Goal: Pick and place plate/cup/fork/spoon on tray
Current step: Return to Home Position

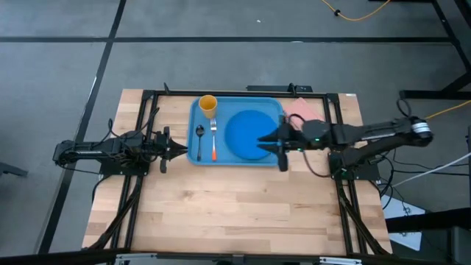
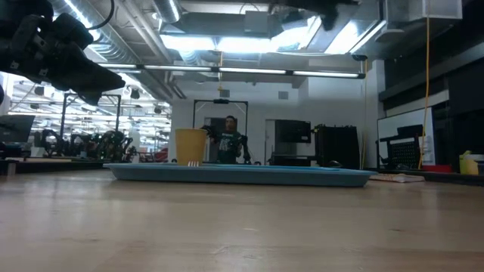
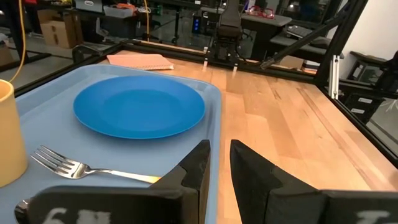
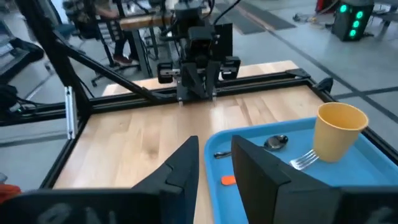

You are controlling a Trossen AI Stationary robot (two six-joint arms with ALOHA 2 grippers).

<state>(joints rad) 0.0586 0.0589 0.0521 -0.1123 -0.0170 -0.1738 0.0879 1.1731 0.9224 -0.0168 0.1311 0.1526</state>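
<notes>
Looks across a pale wooden counter (image 2: 242, 227) into a wide workshop hall.
Lit by long ceiling strip lights (image 2: 227, 41); floored in grey floor (image 1: 59, 44) crossed by dark lines; furnished with cardboard boxes (image 3: 59, 28) and a whiteboard (image 2: 404, 136); strung with a yellow cable (image 1: 360, 15); occupied far back by one person (image 2: 229, 143).

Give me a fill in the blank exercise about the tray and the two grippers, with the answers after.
On the large light-blue rectangular tray, the round flat blue plate is the ____ item. The slim fork with the orange-red handle lies between the small dark metallic spoon and the ____. The small yellow-orange round cup stands ____. The left gripper, beside the tray, and the right gripper, above the plate's edge, both hold ____.
Missing words: largest; plate; upright; nothing.
</notes>
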